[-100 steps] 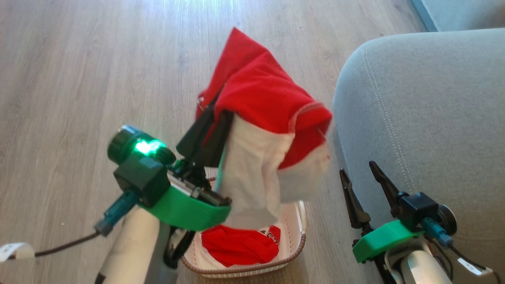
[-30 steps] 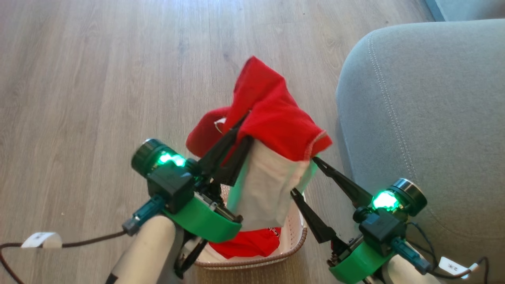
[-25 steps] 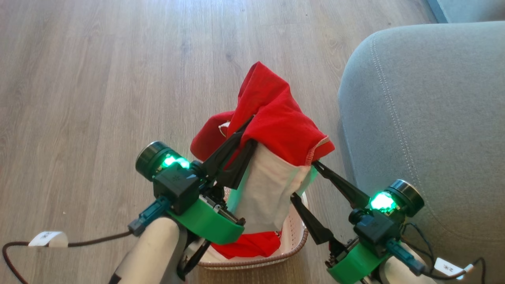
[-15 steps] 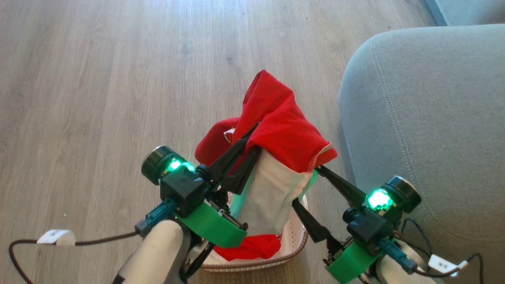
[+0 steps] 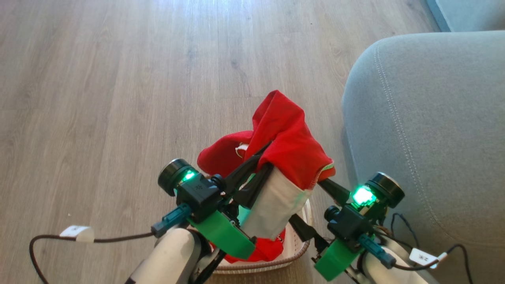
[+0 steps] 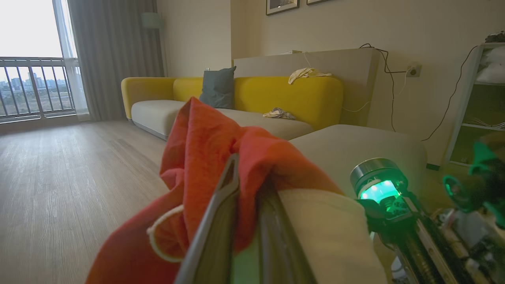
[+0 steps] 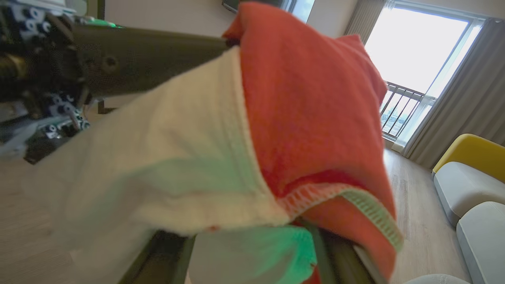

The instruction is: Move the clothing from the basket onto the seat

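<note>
A half red, half white garment point(image 5: 288, 157) hangs above the basket point(image 5: 272, 263), pinched in my shut left gripper point(image 5: 270, 157). In the left wrist view the red cloth point(image 6: 205, 146) bunches over the left gripper point(image 6: 250, 185). My right gripper point(image 5: 305, 201) is open, its two fingers set either side of the hanging white part. Its fingertips are under the cloth. The right wrist view has the garment point(image 7: 276, 98) draped across the open fingers point(image 7: 165, 256). A second red garment point(image 5: 272, 247) lies in the basket. The grey seat point(image 5: 426, 118) is just to the right.
Wooden floor point(image 5: 118, 98) spreads to the left and ahead. A dark cable with a white tag point(image 5: 77, 232) trails at the lower left. A yellow sofa point(image 6: 276, 90) with a grey cushion stands against the far wall, and a shelf unit point(image 6: 485, 98) is at the right.
My left arm and the held garment have come lower over the basket, and my right arm has risen. The left gripper stays shut on the garment. The right gripper stays open around its white part.
</note>
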